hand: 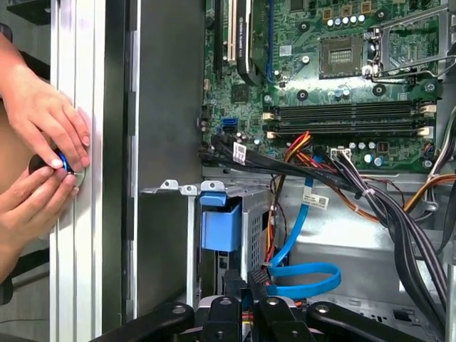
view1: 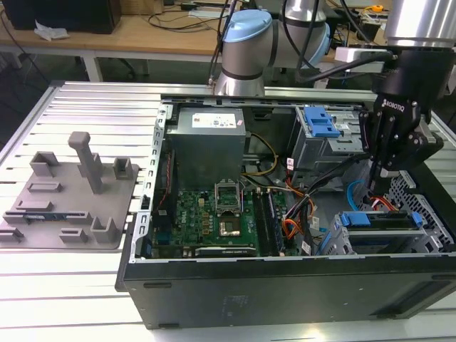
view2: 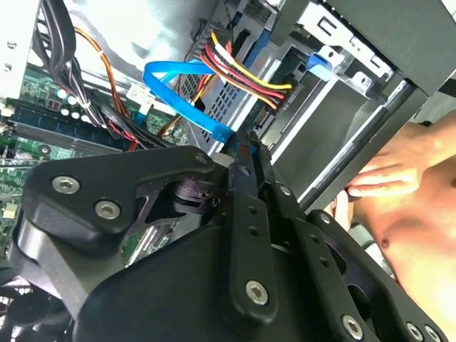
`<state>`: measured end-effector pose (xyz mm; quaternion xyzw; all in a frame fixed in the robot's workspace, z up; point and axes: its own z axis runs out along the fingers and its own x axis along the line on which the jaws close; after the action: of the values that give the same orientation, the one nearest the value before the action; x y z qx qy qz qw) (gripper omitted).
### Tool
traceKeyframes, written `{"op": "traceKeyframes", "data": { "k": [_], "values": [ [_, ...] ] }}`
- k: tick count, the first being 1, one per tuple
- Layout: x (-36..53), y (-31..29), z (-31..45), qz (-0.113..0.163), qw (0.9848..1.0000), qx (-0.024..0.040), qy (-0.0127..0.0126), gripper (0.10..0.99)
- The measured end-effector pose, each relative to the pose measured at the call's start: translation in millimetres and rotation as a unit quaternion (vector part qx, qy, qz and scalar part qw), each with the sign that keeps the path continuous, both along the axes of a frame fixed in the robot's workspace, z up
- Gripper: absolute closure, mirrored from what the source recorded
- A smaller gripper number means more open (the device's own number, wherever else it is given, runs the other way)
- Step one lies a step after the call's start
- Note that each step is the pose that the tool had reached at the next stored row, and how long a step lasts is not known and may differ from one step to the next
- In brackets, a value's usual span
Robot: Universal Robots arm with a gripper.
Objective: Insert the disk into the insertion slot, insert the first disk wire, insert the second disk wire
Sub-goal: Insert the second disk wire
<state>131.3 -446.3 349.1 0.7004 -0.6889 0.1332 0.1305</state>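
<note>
Gripper (view1: 375, 191) worked a wire at the seated disk (view1: 377, 219).
Fingers looked pinched together on the blue flat cable (view2: 187, 107), reaching the disk's back; disk sat in the insertion slot (view1: 427, 214).

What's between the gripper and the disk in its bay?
Nothing solid visible. The gripper hangs just above the disk, which sits in the insertion slot. Only wires crowd the gap: a blue wire looping at its tip, a red-yellow-black bundle beside it.
</note>
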Motion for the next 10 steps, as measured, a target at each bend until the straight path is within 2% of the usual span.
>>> {"op": "traceKeyframes", "data": {
  "k": [1, 2, 3, 4, 5, 7, 10],
  "values": [
    [0.0, -1.3, 0.0, 0.0, 0.9999, 0.0073, -0.0075, 0.925],
    [0.0, -1.9, 0.1, 0.0, 0.9999, 0.0123, -0.0117, 0.925],
    [0.0, -2.1, 0.1, 0.0, 0.9997, 0.0171, -0.0148, 0.925],
    [0.1, -2.2, 0.0, -0.001, 0.9994, 0.0296, -0.0177, 0.925],
    [0.1, -2.2, 0.1, -0.002, 0.9989, 0.0422, -0.0188, 0.925],
    [0.0, -3.6, 0.0, -0.002, 0.9984, 0.0523, -0.0192, 0.925],
    [0.0, -9.2, 0.1, -0.003, 0.9976, 0.0657, -0.0193, 0.925]
  ]
}}
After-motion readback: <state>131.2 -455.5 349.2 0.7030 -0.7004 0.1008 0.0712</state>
